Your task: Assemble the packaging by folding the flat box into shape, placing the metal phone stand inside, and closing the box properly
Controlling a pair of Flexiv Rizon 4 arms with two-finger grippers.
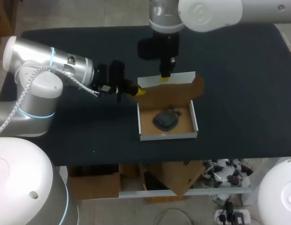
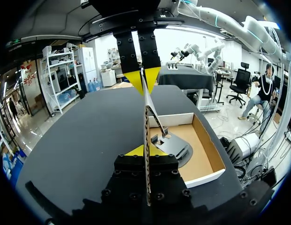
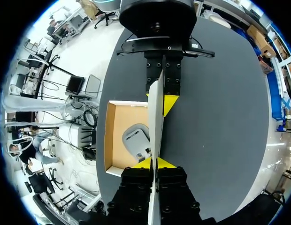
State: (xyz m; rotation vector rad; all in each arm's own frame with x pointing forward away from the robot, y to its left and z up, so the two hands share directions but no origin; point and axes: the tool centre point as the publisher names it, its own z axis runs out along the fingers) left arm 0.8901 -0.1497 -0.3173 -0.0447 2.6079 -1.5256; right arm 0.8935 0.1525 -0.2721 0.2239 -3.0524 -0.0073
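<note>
A black desk (image 1: 239, 103) holds 1 open box (image 1: 168, 137), white outside and brown inside. The box sits near the middle of the desk. A dark grey metal phone stand (image 1: 166, 119) lies flat on the floor of the box.

At the far side of the box, the lid (image 1: 176, 90) stands up. It has a small round flap at its right end. 2 claws hold this lid.

The left claw (image 1: 137, 90) comes in from the left. It pinches the lid's left end, with 1 yellow tip on each side of the card.

The right claw (image 1: 164, 78) comes down from the far side. It is closed on the lid's top edge, near the middle.

In both wrist views the lid shows edge-on, thin as a line, between the yellow tips.
</note>
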